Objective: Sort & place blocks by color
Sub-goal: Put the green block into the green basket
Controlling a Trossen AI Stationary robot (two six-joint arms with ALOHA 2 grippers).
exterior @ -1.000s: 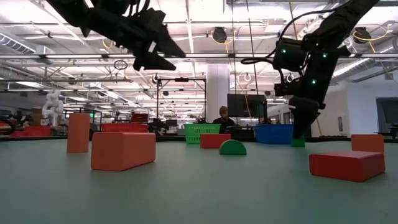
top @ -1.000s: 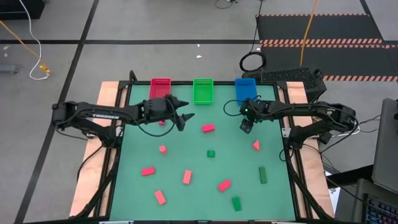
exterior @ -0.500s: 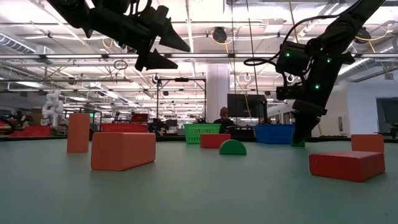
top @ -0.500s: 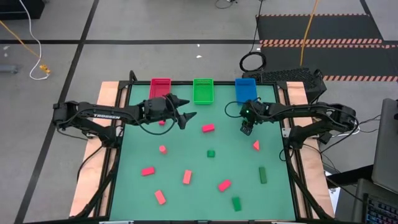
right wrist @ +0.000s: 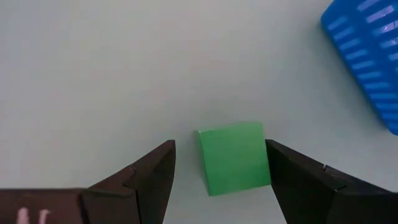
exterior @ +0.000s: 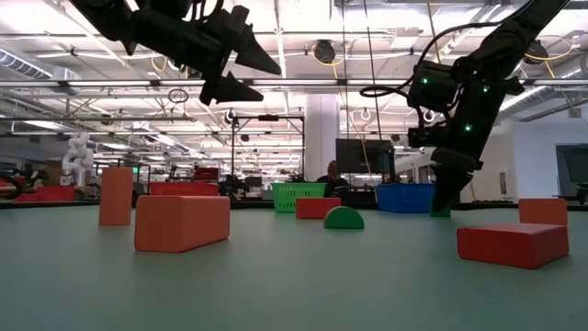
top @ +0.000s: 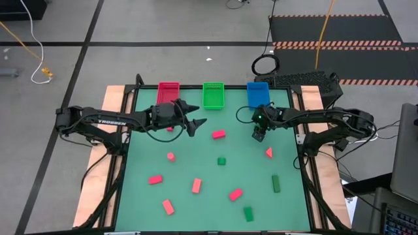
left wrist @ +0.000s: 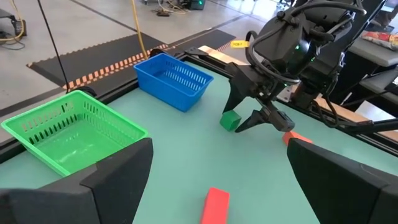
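Note:
Red and green blocks lie scattered on the green table top [top: 196, 150], among them a red bar [top: 218, 134], a green cube [top: 221, 160] and a green bar [top: 275, 183]. My right gripper [top: 260, 136] points down near the blue bin, open. Its fingers stand on either side of a small green cube [right wrist: 235, 157] that rests flat on the table. That cube also shows in the left wrist view [left wrist: 231, 119]. My left gripper [top: 199, 115] hovers open above the table in front of the red bin, well above the blocks [exterior: 266, 78]. My right gripper comes at the green cube from above, pointing down. One finger [right wrist: 292, 180] stands right at the cube's side [right wrist: 264, 155]; I cannot tell whether it touches. The other finger [right wrist: 149, 174] is apart from the cube, which sits flat on the table.
Three open bins stand along the far edge: red [top: 168, 91], green [top: 213, 95], blue [top: 257, 94]. A red wedge [top: 268, 152] lies just near of my right gripper. More red blocks [top: 196, 185] and a green one [top: 248, 213] lie toward the near edge.
My right gripper has sunk a little toward the green cube, then held still. My left gripper has opened a little wider while staying at its height. No block has moved.

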